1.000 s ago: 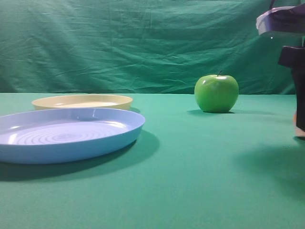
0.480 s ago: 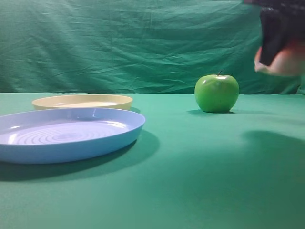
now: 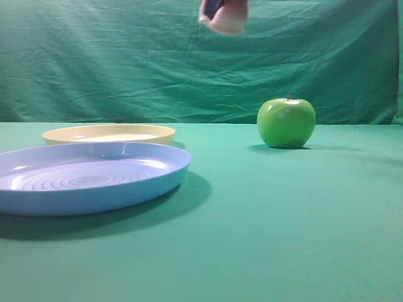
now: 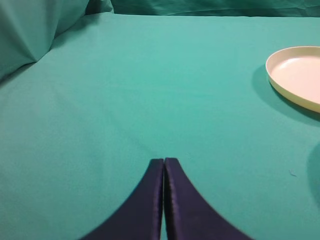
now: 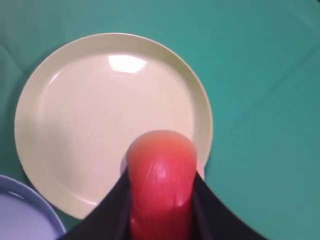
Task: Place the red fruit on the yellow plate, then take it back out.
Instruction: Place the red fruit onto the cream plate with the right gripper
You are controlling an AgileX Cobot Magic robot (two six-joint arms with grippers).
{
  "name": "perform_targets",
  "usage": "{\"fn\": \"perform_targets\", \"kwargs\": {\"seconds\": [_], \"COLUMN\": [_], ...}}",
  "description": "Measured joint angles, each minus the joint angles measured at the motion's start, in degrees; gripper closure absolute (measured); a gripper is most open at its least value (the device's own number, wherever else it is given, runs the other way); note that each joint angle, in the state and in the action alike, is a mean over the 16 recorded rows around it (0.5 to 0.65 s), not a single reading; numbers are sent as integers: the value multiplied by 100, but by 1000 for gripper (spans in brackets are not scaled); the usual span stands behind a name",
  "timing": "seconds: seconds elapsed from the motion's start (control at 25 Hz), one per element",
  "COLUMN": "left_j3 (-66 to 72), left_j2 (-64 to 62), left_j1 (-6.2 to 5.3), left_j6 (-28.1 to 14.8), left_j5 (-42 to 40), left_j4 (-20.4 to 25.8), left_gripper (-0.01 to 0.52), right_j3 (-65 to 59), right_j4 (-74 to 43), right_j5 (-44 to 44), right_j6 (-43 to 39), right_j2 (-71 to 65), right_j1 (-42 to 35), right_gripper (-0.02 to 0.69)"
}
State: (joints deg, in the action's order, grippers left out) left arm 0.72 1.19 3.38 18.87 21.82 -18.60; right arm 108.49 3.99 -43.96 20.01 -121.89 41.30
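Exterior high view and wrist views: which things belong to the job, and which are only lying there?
Job: red fruit held in the right gripper; yellow plate.
Lying about: green apple; blue plate; left gripper, jaws shut on nothing.

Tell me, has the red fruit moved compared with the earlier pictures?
Yes. The red fruit, held by the right gripper, went up and left, past the green apple, toward the yellow plate.

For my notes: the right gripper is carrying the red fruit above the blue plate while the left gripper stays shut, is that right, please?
Not quite: the right wrist view shows the red fruit in the right gripper above the yellow plate, not the blue one. The left gripper is shut, as you say.
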Motion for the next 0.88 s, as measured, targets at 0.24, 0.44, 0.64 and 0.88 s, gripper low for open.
{"fn": "perform_targets", "kwargs": {"seconds": [0.24,0.44,0.64,0.88], "left_j3": [0,0,0,0], "left_j2": [0,0,0,0], "left_j1": [0,0,0,0], "left_j6": [0,0,0,0], "left_j5": [0,0,0,0], "left_j4": [0,0,0,0], "left_gripper": [514,514,514,514], "right_j3": [512,658,683,692], "right_j4": [70,163,247,279], "right_j5": [386,746,977,995], "right_j6": [74,98,107,103], "right_j2": [-872,-1291,-1463,-1439], "right_j1": [255,335,355,354], "right_gripper": [480,420,281,109]}}
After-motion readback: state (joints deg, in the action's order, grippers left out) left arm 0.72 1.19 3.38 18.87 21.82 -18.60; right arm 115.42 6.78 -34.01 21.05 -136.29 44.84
